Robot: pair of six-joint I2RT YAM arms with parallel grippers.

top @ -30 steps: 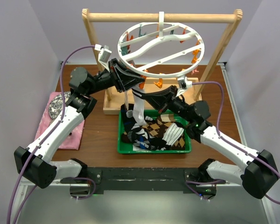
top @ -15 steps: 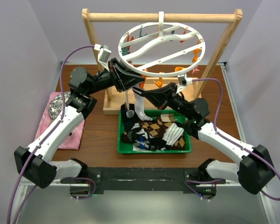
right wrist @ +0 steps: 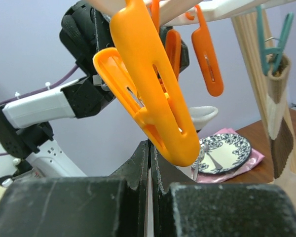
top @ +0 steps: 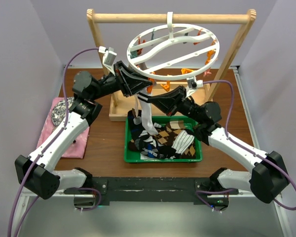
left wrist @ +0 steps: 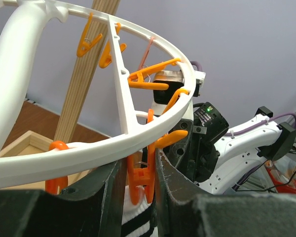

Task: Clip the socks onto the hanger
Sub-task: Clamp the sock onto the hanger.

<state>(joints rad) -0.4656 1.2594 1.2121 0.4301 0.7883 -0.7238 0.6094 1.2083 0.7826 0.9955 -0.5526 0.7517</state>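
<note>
Here's the frame (top: 138, 19) standing at the table's (top: 103, 143) far edge, and the hanger (left wrist: 89, 154) is hooked on its bar, tilted, with the near rim low. Both arms are up under that near rim.

The left gripper (left wrist: 139, 173) is clamped on an orange peg above the cuff of the striped sock (top: 147, 117). The peg fills the gap between its fingers (left wrist: 108, 197). It hangs from the rim right down into that gap, just above the cuff. Whether the peg has bitten the fabric, I cannot tell. The rest of the sock dangles straight down towards the tray (top: 163, 159).

The right gripper (right wrist: 149, 145) comes in from the right, its tip just beside the top of the sock. Its jaws are clenched, with only a hairline of light between them and nothing I can make out in it. In its own camera an orange peg (right wrist: 153, 94) looms just above those tips. At the right of that view, a beige-and-brown sock (right wrist: 280, 123) hangs beneath a teal peg (right wrist: 271, 44).

Down below, the other socks (top: 170, 143) lie heaped in the green tray, mid-table towards the near edge. At the left edge a pink cloth (top: 79, 148) carries a patterned plate (top: 59, 109), well apart from the action.
</note>
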